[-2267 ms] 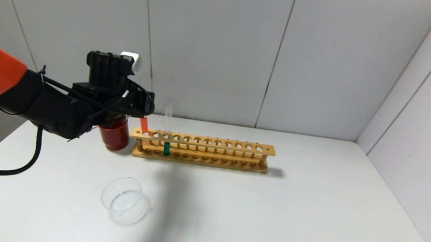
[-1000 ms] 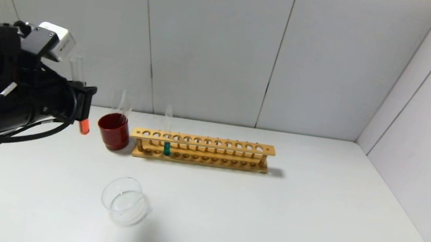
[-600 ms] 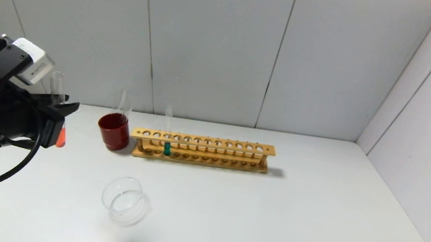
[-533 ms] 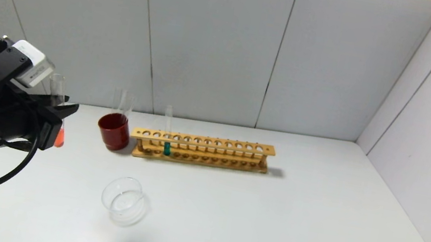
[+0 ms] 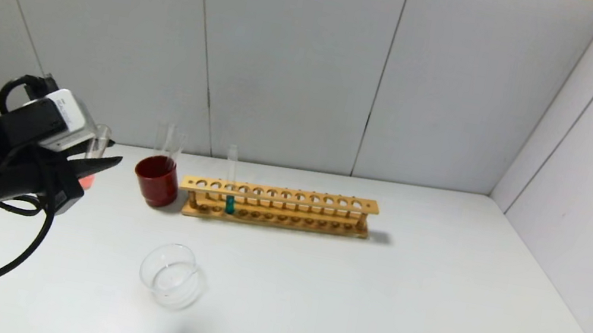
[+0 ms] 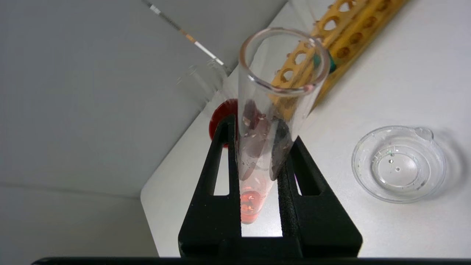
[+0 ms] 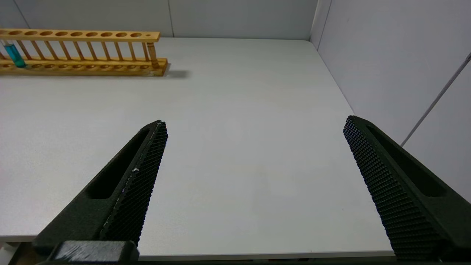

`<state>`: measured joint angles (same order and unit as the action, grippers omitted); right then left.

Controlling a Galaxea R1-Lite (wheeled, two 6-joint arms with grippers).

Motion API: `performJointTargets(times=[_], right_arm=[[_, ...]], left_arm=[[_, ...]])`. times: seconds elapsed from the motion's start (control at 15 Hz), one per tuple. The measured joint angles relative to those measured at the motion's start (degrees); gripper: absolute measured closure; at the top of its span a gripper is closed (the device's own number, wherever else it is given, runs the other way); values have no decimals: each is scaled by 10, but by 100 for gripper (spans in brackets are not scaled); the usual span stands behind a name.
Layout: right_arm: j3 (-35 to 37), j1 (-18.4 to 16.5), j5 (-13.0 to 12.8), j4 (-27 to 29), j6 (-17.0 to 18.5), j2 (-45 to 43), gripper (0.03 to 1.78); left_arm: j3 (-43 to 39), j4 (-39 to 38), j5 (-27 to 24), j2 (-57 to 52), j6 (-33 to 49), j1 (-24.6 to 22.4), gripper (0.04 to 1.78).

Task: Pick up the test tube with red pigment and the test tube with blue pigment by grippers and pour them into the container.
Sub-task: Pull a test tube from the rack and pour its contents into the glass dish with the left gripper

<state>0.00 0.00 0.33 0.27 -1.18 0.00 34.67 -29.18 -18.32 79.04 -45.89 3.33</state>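
1. My left gripper [image 6: 259, 173] is clenched on the test tube with red pigment [image 6: 268, 121]. The tube sits between both fingers, mouth up, approx. upright with a small tilt; the red liquid is at the round bottom, below the grip.
2. Position: the gripper hangs above the surface [image 5: 345, 307] at the far left side, left of the dark red cup [image 5: 157, 180] and apart from it.
3. The container [image 5: 171, 276] stands nearer to me and to the right of my gripper, well apart. It looks empty, so I judge nothing is poured yet.
4. The test tube with blue pigment [image 5: 229, 202] is in the wooden rack [image 5: 277, 207], near the rack's left end, not yet picked.
5. My right gripper [image 7: 254, 176] is released, fingers wide, holding nothing, parked above the right part of the surface.
6. Step in hand, as I judge: carry the red tube to the container; pick is done, pour is not.
7. Next move needs: bring the tube mouth over the dish, inside the rim, then tilt slowly w/o loosening the grip. Risk: glass is smooth and may slip, and liquid may drip outside if I tilt too early.
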Motion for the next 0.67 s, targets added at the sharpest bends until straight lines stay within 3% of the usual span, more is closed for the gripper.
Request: performJointTargets(times=[0.13,0.67], right_arm=[[0,0,0,0,0,0,6],[0,0,0,0,0,0,6]], left_arm=[[0,0,-24,17,-58,-1,149],[-13,38,-26,40,-268,-23,149]])
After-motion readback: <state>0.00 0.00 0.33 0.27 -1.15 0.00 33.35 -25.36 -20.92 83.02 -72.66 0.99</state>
